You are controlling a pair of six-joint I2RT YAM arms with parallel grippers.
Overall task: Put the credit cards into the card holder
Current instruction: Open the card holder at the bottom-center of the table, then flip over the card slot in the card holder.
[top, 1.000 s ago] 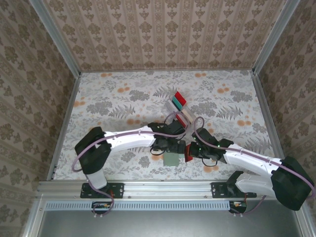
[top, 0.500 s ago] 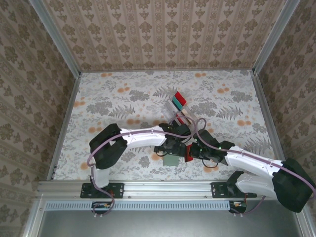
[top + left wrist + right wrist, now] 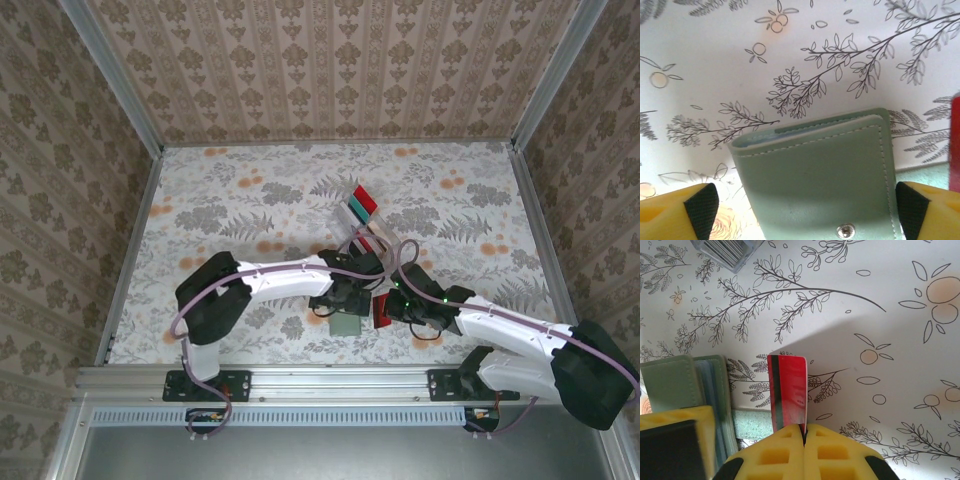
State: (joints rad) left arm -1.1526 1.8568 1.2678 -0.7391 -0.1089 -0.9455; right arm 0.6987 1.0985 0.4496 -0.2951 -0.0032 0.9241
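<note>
The card holder (image 3: pixel 820 170), a grey-green wallet with a snap stud, lies folded on the table between my left gripper's (image 3: pixel 805 215) open fingers. A gap shows at the left pad; the right pad sits close to its edge. In the top view the card holder (image 3: pixel 347 326) lies near the front edge under the left gripper (image 3: pixel 345 303). My right gripper (image 3: pixel 804 427) is shut on a red credit card (image 3: pixel 788 390) with a black stripe, held upright just right of the card holder (image 3: pixel 670 385). From above, this red card (image 3: pixel 381 312) stands beside the wallet in the right gripper (image 3: pixel 388 308).
A clear slotted rack (image 3: pixel 365 218) behind the grippers carries red, teal and beige cards. Its corner (image 3: pixel 727 251) shows at the top of the right wrist view. The floral table (image 3: pixel 240 200) is walled on three sides. A metal rail (image 3: pixel 330 378) runs along the front.
My left arm has swung its elbow to the right, and its gripper has settled lower around the card holder. The right gripper with the red card has barely moved.
</note>
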